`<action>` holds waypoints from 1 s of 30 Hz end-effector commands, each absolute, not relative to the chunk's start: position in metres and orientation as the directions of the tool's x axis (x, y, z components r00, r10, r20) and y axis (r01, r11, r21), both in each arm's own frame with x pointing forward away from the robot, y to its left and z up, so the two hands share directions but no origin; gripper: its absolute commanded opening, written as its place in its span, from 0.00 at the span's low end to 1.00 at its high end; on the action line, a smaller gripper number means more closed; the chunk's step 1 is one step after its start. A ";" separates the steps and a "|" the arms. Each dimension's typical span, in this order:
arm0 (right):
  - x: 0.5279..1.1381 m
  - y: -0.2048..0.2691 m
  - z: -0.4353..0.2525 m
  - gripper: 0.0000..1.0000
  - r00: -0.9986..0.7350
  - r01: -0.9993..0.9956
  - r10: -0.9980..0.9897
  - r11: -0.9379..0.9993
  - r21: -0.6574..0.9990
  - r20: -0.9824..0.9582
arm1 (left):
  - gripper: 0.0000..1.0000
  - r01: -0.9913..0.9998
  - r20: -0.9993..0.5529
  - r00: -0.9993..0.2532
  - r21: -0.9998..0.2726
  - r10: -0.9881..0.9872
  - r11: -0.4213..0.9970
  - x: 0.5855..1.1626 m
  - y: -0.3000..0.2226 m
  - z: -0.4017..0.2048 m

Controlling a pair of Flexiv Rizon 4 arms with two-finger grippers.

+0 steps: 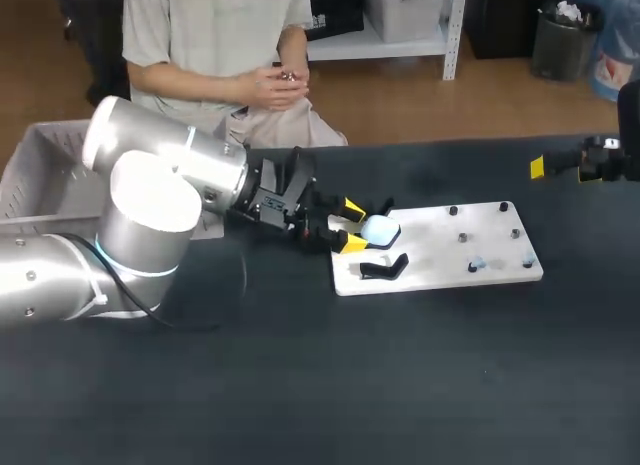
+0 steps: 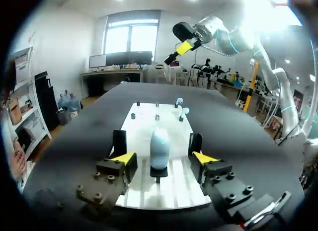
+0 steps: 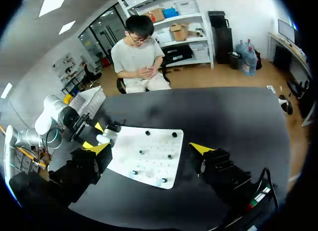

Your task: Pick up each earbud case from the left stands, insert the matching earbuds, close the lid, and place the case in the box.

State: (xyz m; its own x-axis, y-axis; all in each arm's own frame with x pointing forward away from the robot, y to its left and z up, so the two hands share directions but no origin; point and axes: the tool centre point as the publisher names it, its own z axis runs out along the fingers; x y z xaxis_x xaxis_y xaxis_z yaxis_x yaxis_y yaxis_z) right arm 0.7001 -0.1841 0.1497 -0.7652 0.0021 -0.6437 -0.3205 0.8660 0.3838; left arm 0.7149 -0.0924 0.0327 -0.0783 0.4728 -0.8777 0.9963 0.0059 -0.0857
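Note:
A pale blue earbud case stands upright on a black stand at the left end of the white board. My left gripper straddles it. In the left wrist view the case sits between the yellow fingertips, with a gap on each side, so the left gripper is open. A second black stand beside it is bare. Small pale earbuds rest on pegs at the board's right end. My right gripper hovers at the table's far right, held high, and in its own view the right gripper is wide open and empty.
A light grey box sits at the table's left edge behind my left arm. Several black pegs stick up from the board. Dark tabletop stretches in front of the board.

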 end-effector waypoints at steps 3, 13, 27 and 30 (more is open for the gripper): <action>0.700 -0.185 0.150 1.00 -0.766 -0.323 0.001 0.865 0.385 -0.643 | 0.69 0.996 -0.881 -0.078 -0.092 0.466 -0.007 0.723 -0.098 0.022; 0.700 -0.185 0.150 1.00 -0.766 -0.323 0.001 0.865 0.385 -0.643 | 0.64 0.995 -0.889 -0.077 -0.095 0.451 -0.017 0.726 -0.102 0.023; 0.700 -0.185 0.150 1.00 -0.766 -0.323 0.001 0.865 0.385 -0.643 | 0.58 0.995 -0.893 -0.071 -0.096 0.445 -0.034 0.725 -0.109 0.020; 0.700 -0.185 0.150 1.00 -0.766 -0.323 0.001 0.865 0.385 -0.643 | 0.62 0.995 -0.893 -0.071 -0.096 0.444 -0.034 0.726 -0.111 0.019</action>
State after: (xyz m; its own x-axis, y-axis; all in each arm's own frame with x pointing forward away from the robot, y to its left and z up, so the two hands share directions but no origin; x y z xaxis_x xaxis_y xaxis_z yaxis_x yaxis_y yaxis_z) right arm 0.7001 -0.1841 0.1497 -0.7652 0.0021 -0.6437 -0.3205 0.8660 0.3838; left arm 0.7224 -0.1081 0.0223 -0.0735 0.4487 -0.8907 0.9949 -0.0289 -0.0966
